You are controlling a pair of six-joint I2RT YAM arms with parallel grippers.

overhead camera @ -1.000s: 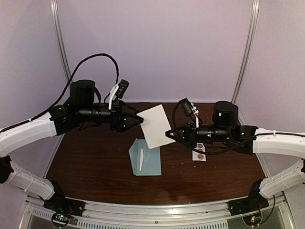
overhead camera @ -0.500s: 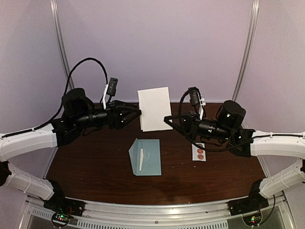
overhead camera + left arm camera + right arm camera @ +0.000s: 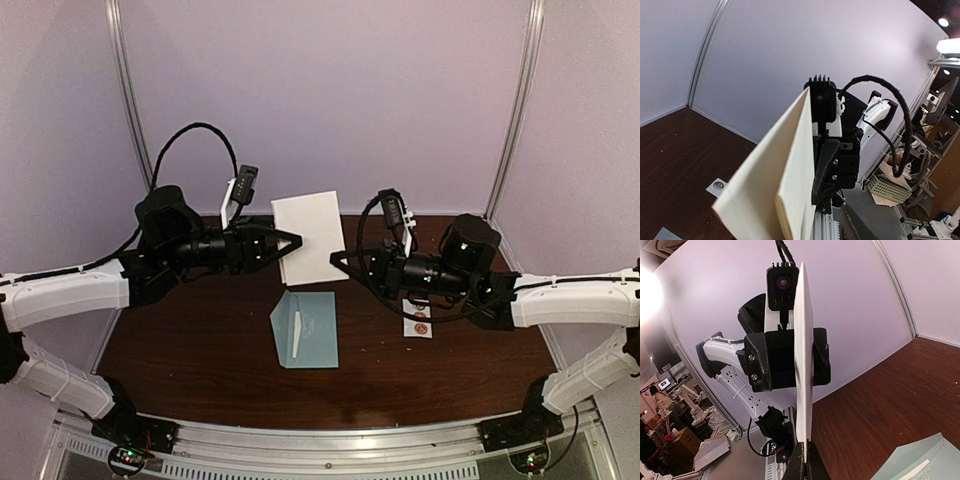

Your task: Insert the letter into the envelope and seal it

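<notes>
The right robot arm is holding the letter (image 3: 310, 238) upright in mid-air above the far part of the table (image 3: 200, 340), well clear of the light blue-teal envelope (image 3: 318, 330), which is lying flat nearer the arms. The right claw (image 3: 337, 262) is pinching the sheet's lower right edge with its jaws fully closed on the paper. The left claw (image 3: 296, 239) is meeting the sheet's left edge, its jaws standing either side of the paper; they are not yet clamping it. A small white sticker strip (image 3: 418, 318) is sitting on the table under the right arm.

The step in hand appears to be a two-armed handling of the letter in the air, readying it for insertion; the envelope is not yet being touched. From the left wrist camera the sheet looks bent or doubled, though that is unclear. The next move is likely calling for a firm hold by both claws, then bringing the sheet down edge-first to the envelope's mouth.
</notes>
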